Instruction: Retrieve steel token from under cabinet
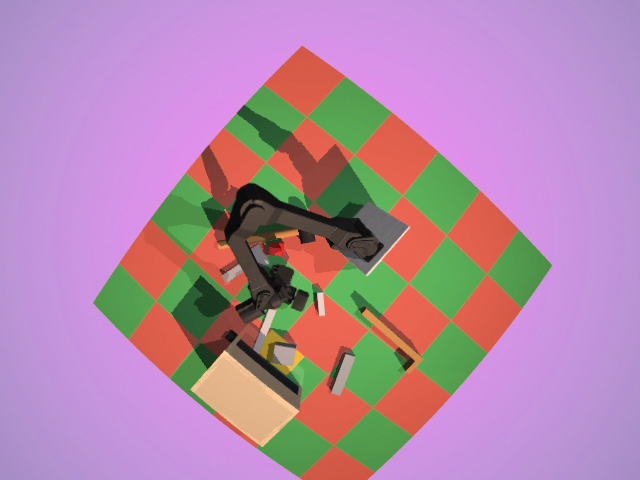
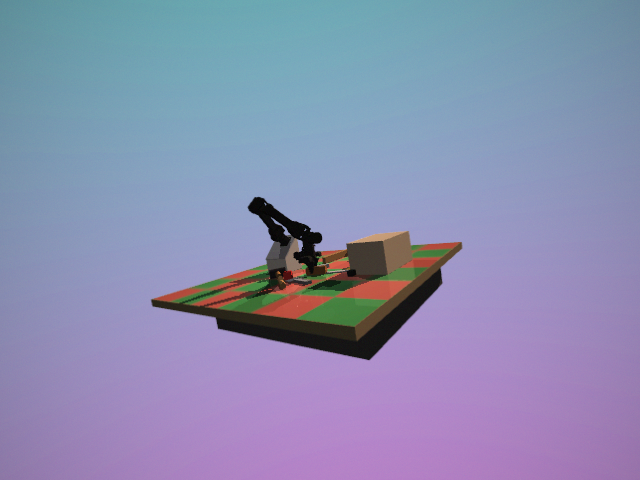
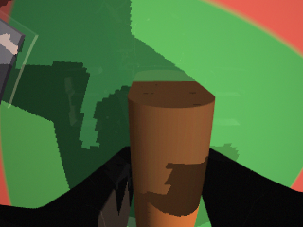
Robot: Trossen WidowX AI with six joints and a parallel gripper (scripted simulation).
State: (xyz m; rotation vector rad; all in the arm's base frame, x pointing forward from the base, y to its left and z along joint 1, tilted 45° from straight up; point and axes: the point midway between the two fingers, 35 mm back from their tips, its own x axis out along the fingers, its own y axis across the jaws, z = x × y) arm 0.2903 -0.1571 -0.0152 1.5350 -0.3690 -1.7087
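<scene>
My gripper (image 2: 311,266) (image 3: 165,154) is low in front of the cabinet (image 1: 245,397) (image 2: 367,257), shut on the orange-brown handle (image 2: 318,270) (image 3: 168,137) of a tool. A pale rod (image 1: 266,324) (image 2: 337,271) runs from the handle side toward the cabinet front. A black piece (image 1: 230,335) (image 2: 351,272) shows at the cabinet's near corner. The yellow marked area (image 1: 270,341) lies before the cabinet. A grey squarish piece (image 1: 283,355) sits over it; I cannot tell whether it is the token. No other token-like piece shows under the cabinet. In the top view the arm hides the fingertips.
An orange stick (image 1: 279,235) and a red block (image 1: 276,248) lie beneath the arm, near grey pieces (image 1: 259,254) (image 1: 232,272). A small pale block (image 1: 320,303), a longer grey block (image 1: 342,374) and an orange L-shaped piece (image 1: 390,334) lie to the right.
</scene>
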